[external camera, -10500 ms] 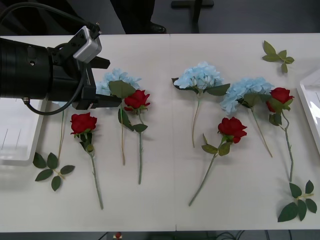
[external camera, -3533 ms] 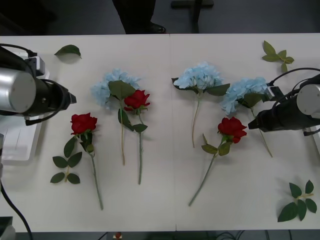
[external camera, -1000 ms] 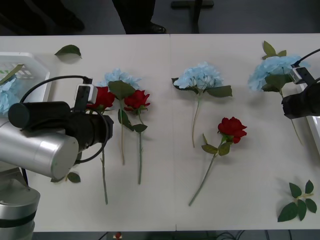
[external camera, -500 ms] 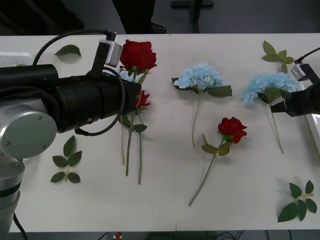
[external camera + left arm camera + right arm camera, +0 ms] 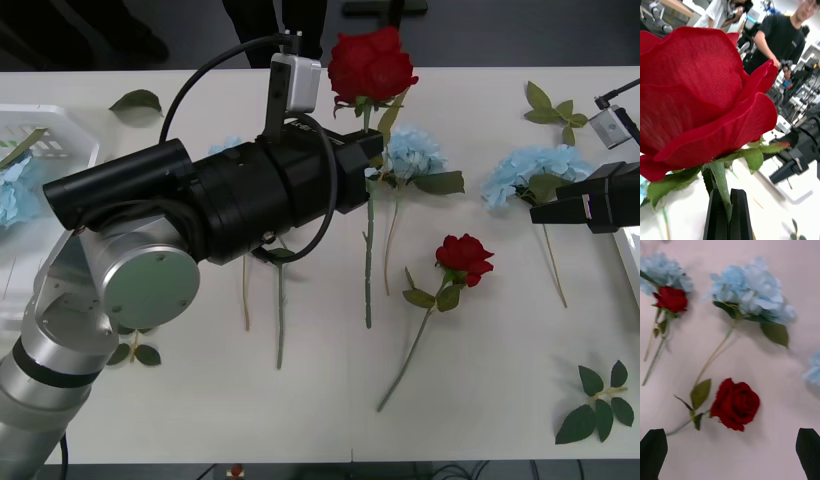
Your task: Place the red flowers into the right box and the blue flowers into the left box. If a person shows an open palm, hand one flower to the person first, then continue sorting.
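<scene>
- Left gripper [image 5: 368, 160] raised above the middle of the table [image 5: 480, 380], fingers [image 5: 738, 215] pinched tight on the stem of a red rose [image 5: 372, 66] just under the bloom; bloom upright, stem hanging straight down with its tip clear of the tabletop.
- Same held rose [image 5: 700, 105] seen close in the left wrist view, stem [image 5: 723, 187] clamped between the two black pads.
- Right gripper [image 5: 545, 212] out at the table's right side, hovering just beside a blue flower [image 5: 530, 175]; in the right wrist view both fingertips [image 5: 653, 450] stand far apart with nothing between them.
- Second red rose [image 5: 463, 257] flat on the table right of centre, stem running down toward the near edge; same rose [image 5: 735, 404] below the right wrist camera.
- Middle blue flower [image 5: 415, 155] on the table, partly behind the held stem; also visible from the right wrist [image 5: 752, 288].
- Third rose [image 5: 672, 299] lying against another blue cluster [image 5: 662, 272] farther left, mostly hidden by the left arm in the front view.
- Left box [image 5: 50, 125] at the table's far left, holding a blue flower [image 5: 15, 190].
- Right box [image 5: 628, 250] visible as a white rim at the right edge.
- Loose leaf sprigs [image 5: 598, 402] near the right front corner, another [image 5: 553, 108] at the far right, a single leaf [image 5: 135, 100] near the left box.
</scene>
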Controlling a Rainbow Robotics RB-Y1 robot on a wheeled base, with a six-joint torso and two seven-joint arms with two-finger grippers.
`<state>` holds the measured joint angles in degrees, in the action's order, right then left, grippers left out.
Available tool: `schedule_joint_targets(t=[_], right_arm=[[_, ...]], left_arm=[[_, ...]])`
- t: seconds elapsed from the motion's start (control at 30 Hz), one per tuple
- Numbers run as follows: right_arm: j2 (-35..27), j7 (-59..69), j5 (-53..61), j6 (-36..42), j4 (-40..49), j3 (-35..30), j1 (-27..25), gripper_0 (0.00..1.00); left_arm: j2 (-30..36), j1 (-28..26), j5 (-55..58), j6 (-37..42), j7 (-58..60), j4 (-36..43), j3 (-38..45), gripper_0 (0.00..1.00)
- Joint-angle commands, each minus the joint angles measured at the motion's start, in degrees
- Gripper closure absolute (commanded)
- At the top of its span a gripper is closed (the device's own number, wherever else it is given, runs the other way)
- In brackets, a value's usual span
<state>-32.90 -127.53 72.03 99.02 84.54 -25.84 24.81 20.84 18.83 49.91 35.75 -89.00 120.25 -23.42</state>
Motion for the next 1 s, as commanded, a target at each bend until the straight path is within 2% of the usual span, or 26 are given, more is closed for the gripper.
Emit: schedule_joint_targets(t=[0.03,0.27,0.43,0.63,0.83,1.0], right_arm=[[-0.8,-0.9,5.7,2.0,1.9,-0.1,0.2,0.0],[-0.8,0.6,14.4,7.8,1.8,-0.5,0.2,0.0],[-0.8,1.5,19.6,8.3,1.6,1.1,0.1,0.0],[-0.8,1.8,27.1,7.0,-2.6,4.4,0.1,0.0],[-0.8,1.4,25.7,4.9,-2.8,5.6,0.2,0.0],[-0.9,1.4,14.3,3.1,-2.6,3.3,0.1,0.0]], left_arm=[[-3.3,2.2,-1.0,-5.0,-2.0,-2.5,-1.0,1.0],[-7.8,4.6,-2.4,-8.5,-2.6,-7.8,-2.2,1.0],[-10.4,6.0,-3.2,-8.8,-3.1,-10.2,-2.2,1.0],[-11.4,6.1,-3.8,-8.8,-3.1,-10.7,-2.2,1.0],[-11.3,6.0,-3.4,-8.8,-3.1,-10.7,-2.2,1.0],[-11.3,6.0,-3.2,-8.8,-3.0,-10.7,-2.1,1.0]])
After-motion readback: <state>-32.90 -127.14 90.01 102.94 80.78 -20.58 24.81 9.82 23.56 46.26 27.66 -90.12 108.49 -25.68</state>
